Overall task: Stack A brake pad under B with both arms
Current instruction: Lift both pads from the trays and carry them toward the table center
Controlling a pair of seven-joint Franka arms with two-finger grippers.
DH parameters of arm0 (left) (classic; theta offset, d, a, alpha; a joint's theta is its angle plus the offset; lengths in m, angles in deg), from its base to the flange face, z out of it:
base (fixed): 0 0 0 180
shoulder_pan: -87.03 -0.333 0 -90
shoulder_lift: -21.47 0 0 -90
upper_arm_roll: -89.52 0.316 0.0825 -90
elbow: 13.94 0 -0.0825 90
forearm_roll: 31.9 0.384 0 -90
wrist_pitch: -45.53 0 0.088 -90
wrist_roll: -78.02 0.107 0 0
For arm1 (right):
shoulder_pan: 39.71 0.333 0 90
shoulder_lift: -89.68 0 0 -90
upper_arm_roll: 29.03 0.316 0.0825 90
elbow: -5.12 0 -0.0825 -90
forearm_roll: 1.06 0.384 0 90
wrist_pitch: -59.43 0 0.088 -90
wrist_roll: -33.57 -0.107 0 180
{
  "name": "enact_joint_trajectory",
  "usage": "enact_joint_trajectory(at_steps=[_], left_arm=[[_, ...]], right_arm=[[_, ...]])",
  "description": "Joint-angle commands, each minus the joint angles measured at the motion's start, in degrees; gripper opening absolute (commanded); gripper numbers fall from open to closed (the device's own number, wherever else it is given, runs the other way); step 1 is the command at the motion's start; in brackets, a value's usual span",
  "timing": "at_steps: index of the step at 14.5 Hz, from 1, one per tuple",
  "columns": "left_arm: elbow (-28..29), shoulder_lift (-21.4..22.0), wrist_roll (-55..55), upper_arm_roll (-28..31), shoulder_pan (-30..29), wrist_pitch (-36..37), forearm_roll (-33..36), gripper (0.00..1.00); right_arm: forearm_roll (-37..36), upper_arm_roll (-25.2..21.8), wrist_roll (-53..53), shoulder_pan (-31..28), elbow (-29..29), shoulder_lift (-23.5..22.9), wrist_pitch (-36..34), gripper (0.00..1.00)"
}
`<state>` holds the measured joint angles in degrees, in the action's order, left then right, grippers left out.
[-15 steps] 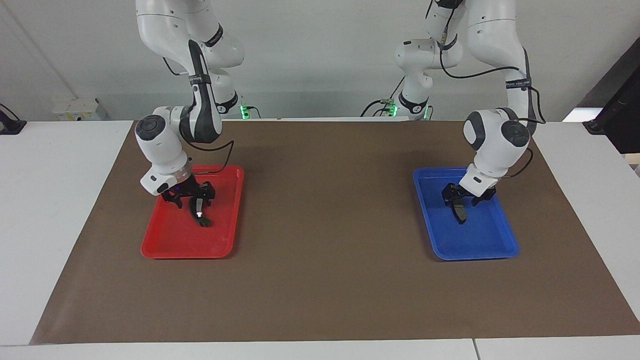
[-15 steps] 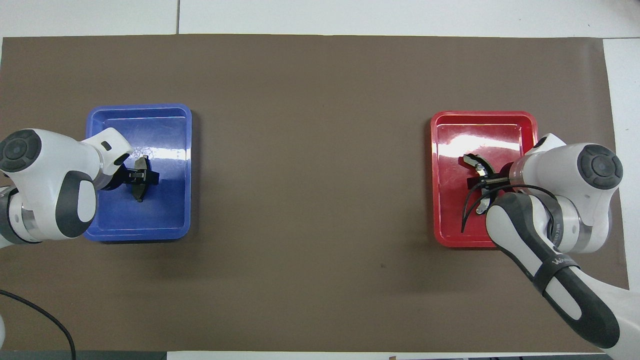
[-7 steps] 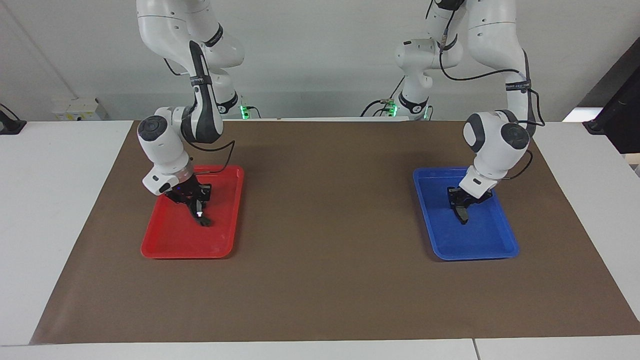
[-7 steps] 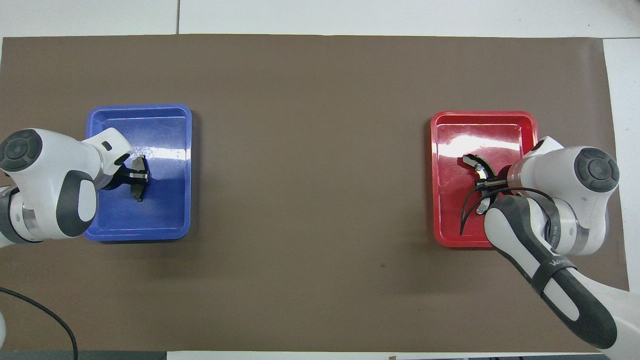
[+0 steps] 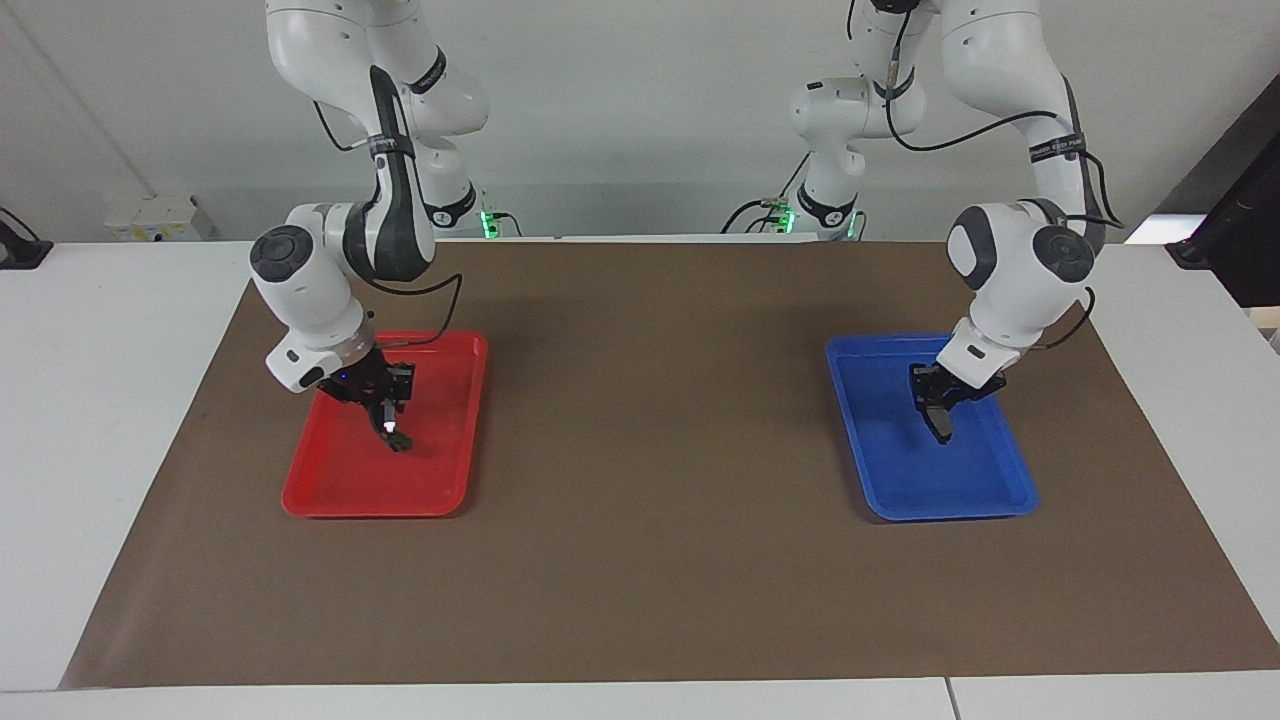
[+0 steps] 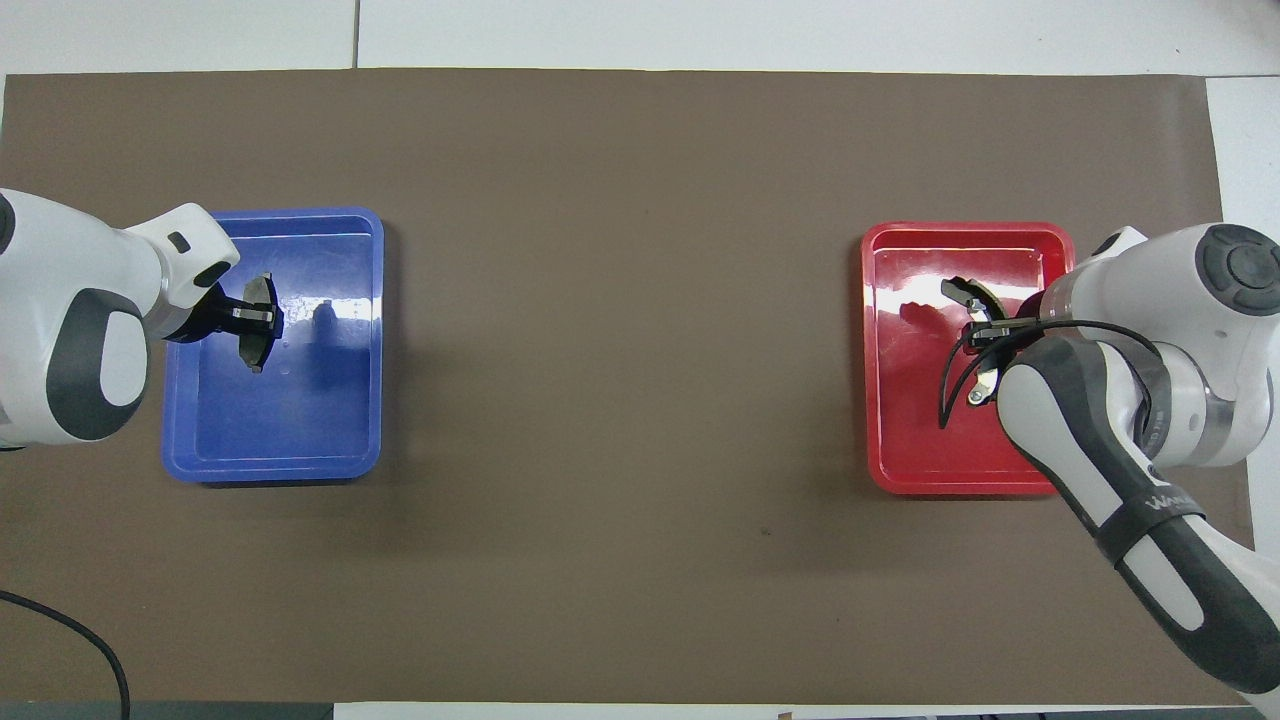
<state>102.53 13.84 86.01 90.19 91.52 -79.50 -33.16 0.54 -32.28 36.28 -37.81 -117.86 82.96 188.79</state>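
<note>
Both pickups look done: the left gripper is clamped on the A brake pad over the blue tray, and the right gripper is clamped on B over the red tray. Stacking remains. The right arm hides part of B from overhead.

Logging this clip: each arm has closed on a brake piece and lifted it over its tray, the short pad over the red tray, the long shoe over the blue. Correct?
The trays are swapped. The facing view shows the left end effector holding the A brake pad over the blue tray, and the right end effector holding B over the red tray. The rest stands.
</note>
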Motion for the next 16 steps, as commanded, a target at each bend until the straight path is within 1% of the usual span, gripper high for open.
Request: enact_joint_trajectory(at_steps=[1,2,3,5,7,9,11,13,14,16], left_arm=[[-1.77,-0.36,-2.44,0.30,8.48,0.49,-0.67,0.01],[-2.30,-0.72,-6.29,0.21,11.13,0.14,-0.68,0.01],[-2.31,-0.98,-10.85,0.21,15.42,-1.25,-0.68,0.01],[-2.39,-2.03,-19.11,0.30,22.11,-3.54,-0.68,0.01],[-3.70,-5.10,-26.33,0.30,27.74,-6.53,-0.68,0.01],[-7.82,-10.54,-32.58,0.30,31.00,-7.59,-0.68,0.01],[-10.82,-14.33,-36.10,0.21,33.56,-9.70,-0.68,0.01],[-12.93,-17.05,-38.66,0.21,35.49,-10.49,-0.68,0.01],[-13.03,-17.85,-39.63,0.21,36.11,-11.45,-0.68,0.01],[-12.85,-18.03,-39.99,0.21,36.12,-11.82,-0.68,0.01]], right_arm=[[1.56,0.26,-0.78,-0.14,4.22,0.48,-4.54,0.00],[1.56,0.26,-0.78,-0.14,5.89,0.57,-6.21,0.00],[1.56,0.26,-0.78,-0.14,7.21,0.57,-7.53,0.00],[1.56,0.61,-0.96,-0.05,8.28,1.00,-8.95,0.00],[1.56,0.70,-2.62,0.21,9.59,1.18,-10.62,0.00],[1.56,1.23,-4.89,2.39,9.95,1.18,-10.71,0.00],[1.55,1.23,-9.29,5.47,9.86,1.18,-10.19,0.00],[1.56,1.23,-10.79,6.80,9.34,1.18,-9.57,0.00],[1.56,1.23,-10.97,6.98,9.34,1.18,-9.57,0.00],[1.56,1.23,-10.98,7.24,9.07,1.27,-9.48,0.00]])
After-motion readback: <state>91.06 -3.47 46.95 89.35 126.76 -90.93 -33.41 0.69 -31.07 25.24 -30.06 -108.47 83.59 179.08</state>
